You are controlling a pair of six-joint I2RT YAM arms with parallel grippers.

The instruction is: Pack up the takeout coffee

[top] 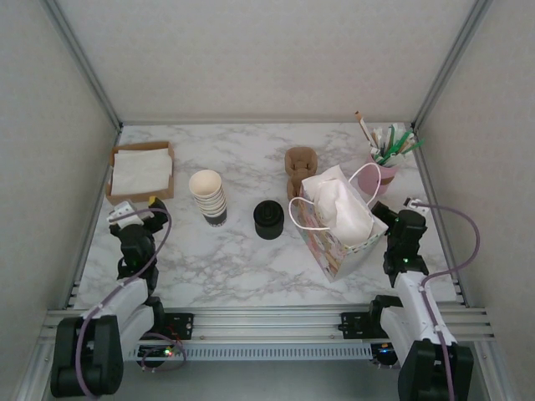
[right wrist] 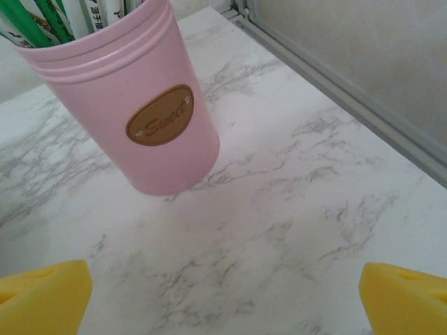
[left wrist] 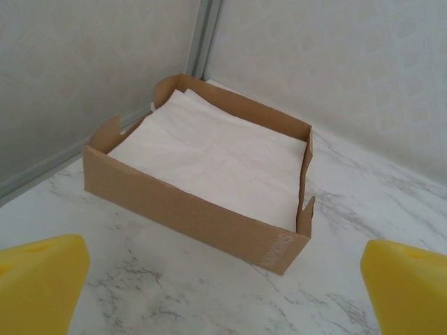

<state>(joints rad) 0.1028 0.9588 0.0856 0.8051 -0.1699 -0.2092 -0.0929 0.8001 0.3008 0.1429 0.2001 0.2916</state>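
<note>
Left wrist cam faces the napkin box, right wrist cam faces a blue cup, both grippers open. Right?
No: the cup is pink, not blue, as the right wrist view shows. The left wrist camera does face the napkin box, and the left gripper and right gripper are open.

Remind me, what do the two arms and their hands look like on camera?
The left arm and right arm have black joints and white links, each with a looping lilac cable. The left hand and right hand are black, with a small green light behind each. Their fingers are blunt yellow wedges.
</note>
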